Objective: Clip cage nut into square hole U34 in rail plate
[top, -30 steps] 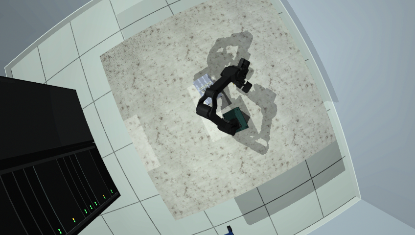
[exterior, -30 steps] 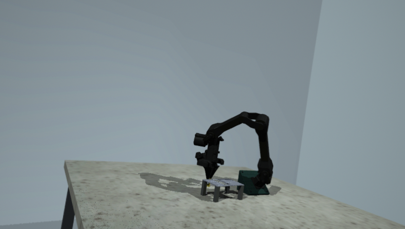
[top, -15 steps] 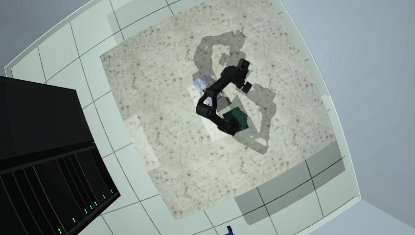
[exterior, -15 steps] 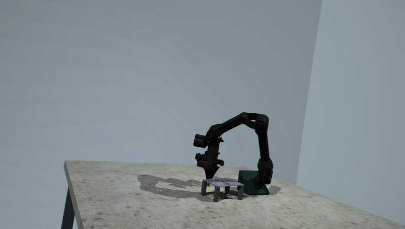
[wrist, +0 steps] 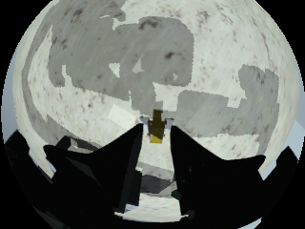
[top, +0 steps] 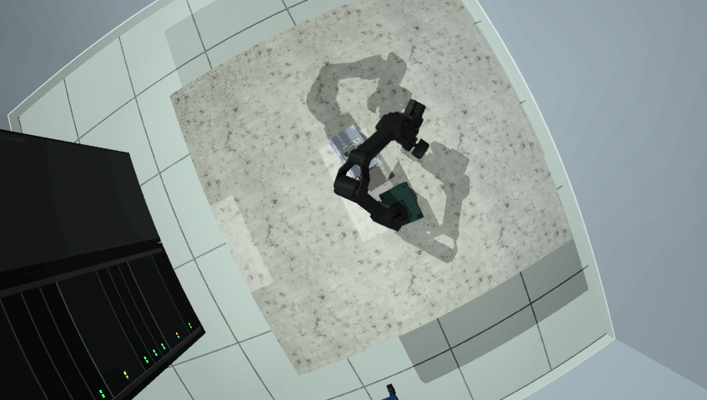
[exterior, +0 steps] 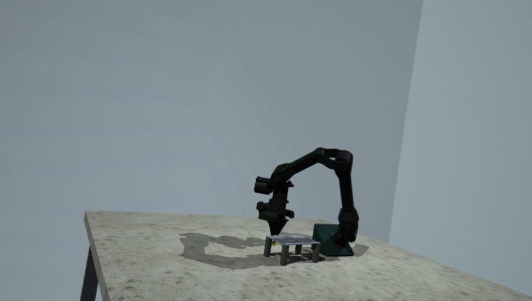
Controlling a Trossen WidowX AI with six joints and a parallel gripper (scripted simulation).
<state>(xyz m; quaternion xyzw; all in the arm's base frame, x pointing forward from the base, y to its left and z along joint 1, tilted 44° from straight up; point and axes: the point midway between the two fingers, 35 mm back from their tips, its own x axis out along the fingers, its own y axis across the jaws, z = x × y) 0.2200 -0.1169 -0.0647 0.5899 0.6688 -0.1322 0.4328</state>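
Hovering over the nut (exterior: 273, 242) (wrist: 156, 139), the pincer (exterior: 275, 233) (wrist: 156, 129) stands part-open, gripping nothing, probably so its tips can straddle both wings.

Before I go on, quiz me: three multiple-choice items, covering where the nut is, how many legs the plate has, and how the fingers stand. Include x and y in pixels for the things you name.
1. In the wrist view, the cage nut (exterior: 273, 242) (wrist: 155, 140) appears:
A) far left of both fingers (exterior: 276, 226)
B) in line with the gap between the fingertips
C) behind the right-hand finger

2. How many legs (exterior: 283, 254) show under the rail plate (top: 349, 136) (exterior: 303, 241)?
A) two
B) three
C) four

3. The fingertips are:
A) parted
B) pressed together
C) crossed

1 B: its yellow body shows midway between the two tips.
2 C: the exterior view shows one near each corner.
3 A: the wrist view shows a gap between them.
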